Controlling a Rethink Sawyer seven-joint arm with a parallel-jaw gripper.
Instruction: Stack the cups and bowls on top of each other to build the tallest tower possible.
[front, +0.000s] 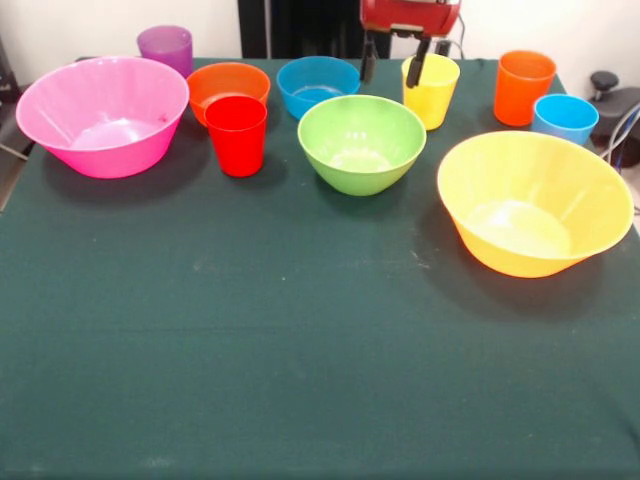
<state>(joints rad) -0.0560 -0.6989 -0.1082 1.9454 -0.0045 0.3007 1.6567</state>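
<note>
Ten pieces stand upright and separate on the green table cloth (300, 350); nothing is stacked, so no tower exists. Far row, left to right: purple cup (166, 47) at the far left, small orange bowl (228, 88), small blue bowl (317, 84), yellow cup (431, 92), orange cup (524, 86), and light blue cup (564, 118) just right of and slightly nearer than the orange cup. Nearer row: large pink bowl (103, 115) at the left edge, red cup (237, 134) directly in front of the small orange bowl and overlapping it in view, lime green bowl (361, 142) near the centre, and large yellow-orange bowl (535, 202) at the right, nearest of all. The gripper (391, 63) hangs from the red arm head at the top of the frame, between the small blue bowl and the yellow cup. Its two dark fingers (416, 65) are spread apart and hold nothing; the right finger crosses the yellow cup's rim in view, whether it touches cannot be told. The near half of the cloth holds no pieces.
</note>
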